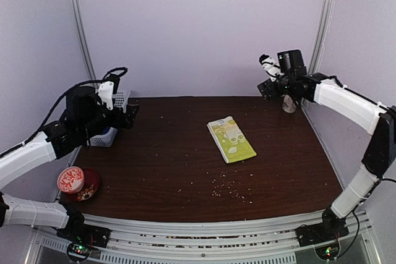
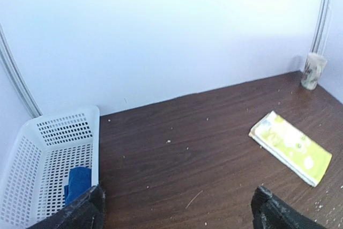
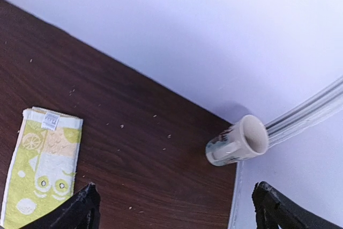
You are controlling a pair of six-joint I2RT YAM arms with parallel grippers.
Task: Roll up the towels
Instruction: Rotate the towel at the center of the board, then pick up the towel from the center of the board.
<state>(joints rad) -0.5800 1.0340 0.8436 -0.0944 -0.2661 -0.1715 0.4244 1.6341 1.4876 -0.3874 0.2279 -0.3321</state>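
- Dark wood tabletop (image 1: 167, 171), pale walls behind, and both your arms are lifted off it, one at each side.
- Left end effector (image 2: 179, 215): fingers spread wide with nothing between them, hovering beside the white basket (image 2: 59, 130).
- Right end effector (image 3: 177, 215): fingers wide apart too and empty, up by the back right corner near the cup (image 3: 238, 143).
- The yellow-green towel (image 1: 231, 140) lies flat and folded, right of centre, well apart from both end effectors. It looks not yet rolled.
- The blue towel (image 2: 79, 183) sits inside the basket. I cannot tell whether it is rolled.
- Your step, as I read it, is to come down on one short end of the yellow-green towel. Pinch the whole stack of layers, not just the top one, and make the first turn tight, since a loose start will likely spring open.
- Pin the far end with your other end effector so the cloth doesn't slide on the smooth wood.
- Only the left wrist camera and the top view show the blue towel.
- Only the right wrist camera shows the small label (image 3: 51, 120) on the yellow-green towel's end.
- Only the top view shows the red container (image 1: 74, 180) at the near left.
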